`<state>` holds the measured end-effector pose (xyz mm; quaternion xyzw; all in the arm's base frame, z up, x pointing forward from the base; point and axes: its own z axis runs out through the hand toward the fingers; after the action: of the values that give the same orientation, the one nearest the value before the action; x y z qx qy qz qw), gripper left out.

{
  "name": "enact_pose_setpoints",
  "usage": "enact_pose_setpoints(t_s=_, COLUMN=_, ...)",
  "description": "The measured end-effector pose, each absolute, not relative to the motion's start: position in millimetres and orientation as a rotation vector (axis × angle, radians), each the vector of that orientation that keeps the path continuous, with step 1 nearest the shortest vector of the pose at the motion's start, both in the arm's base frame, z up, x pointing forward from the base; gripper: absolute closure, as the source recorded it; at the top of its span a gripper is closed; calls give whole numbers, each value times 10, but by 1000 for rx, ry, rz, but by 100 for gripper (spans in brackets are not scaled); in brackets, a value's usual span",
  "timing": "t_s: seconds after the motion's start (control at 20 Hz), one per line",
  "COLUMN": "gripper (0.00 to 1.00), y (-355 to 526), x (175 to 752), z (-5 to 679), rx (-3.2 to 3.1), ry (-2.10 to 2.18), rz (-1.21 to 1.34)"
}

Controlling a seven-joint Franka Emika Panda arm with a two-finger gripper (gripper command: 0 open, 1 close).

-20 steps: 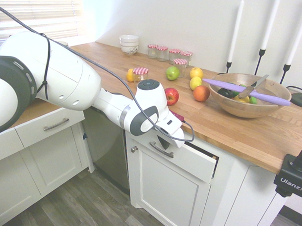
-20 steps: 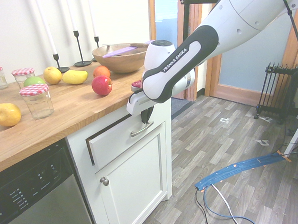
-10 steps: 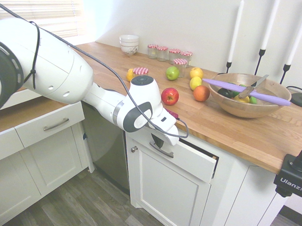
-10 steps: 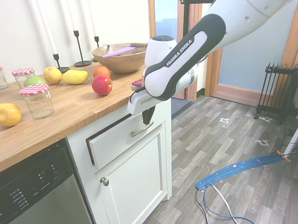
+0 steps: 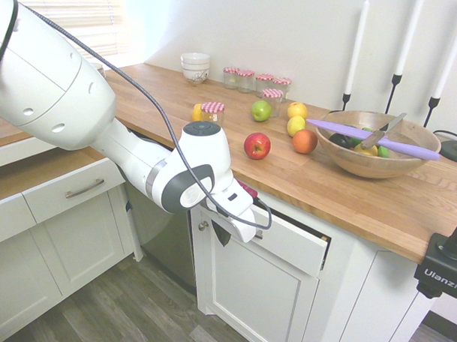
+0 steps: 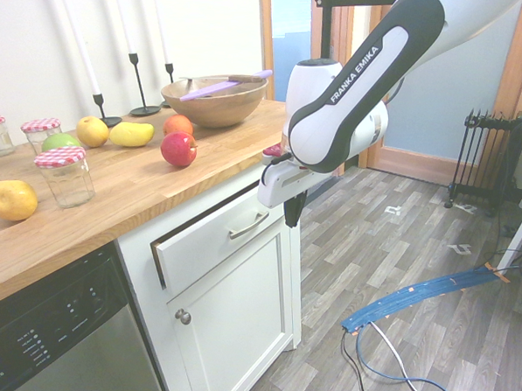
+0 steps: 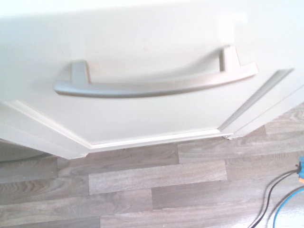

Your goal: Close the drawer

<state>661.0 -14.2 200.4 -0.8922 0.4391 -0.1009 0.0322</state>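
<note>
The drawer [image 5: 297, 252] sits under the wooden counter with its white front slightly ajar, and a dark gap shows along its top and side [image 6: 206, 242]. Its silver bar handle [image 6: 248, 226] fills the wrist view [image 7: 152, 85] from close by. My gripper [image 6: 292, 213] hangs shut and empty in front of the drawer, a short way out from the handle and not touching it. From the other side my gripper [image 5: 220, 232] and hand cover part of the handle.
A white cupboard door with a round knob [image 6: 183, 316] sits below the drawer, and a dishwasher [image 6: 59, 346] stands beside it. The counter holds a red apple [image 5: 257, 145] near its edge, other fruit, jars and a wooden bowl [image 5: 379, 146]. Another drawer [image 5: 78, 187] is further along.
My gripper has drawn back from the drawer handle, out from the drawer front. The drawer's gap looks the same.
</note>
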Motion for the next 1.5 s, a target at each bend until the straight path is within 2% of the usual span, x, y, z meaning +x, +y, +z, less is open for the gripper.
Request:
enact_pose_setpoints(t_s=0.25, gripper=100, y=-170, x=6698, z=1890, rx=-2735, ry=1359, rz=-349)
enact_pose_setpoints(t_s=0.85, gripper=100, y=-112, x=7401, z=1454, rx=-2716, ry=1355, rz=-434)
enact_pose_setpoints(t_s=1.5, gripper=100, y=-114, x=7541, z=1429, rx=-2712, ry=1351, rz=-435)
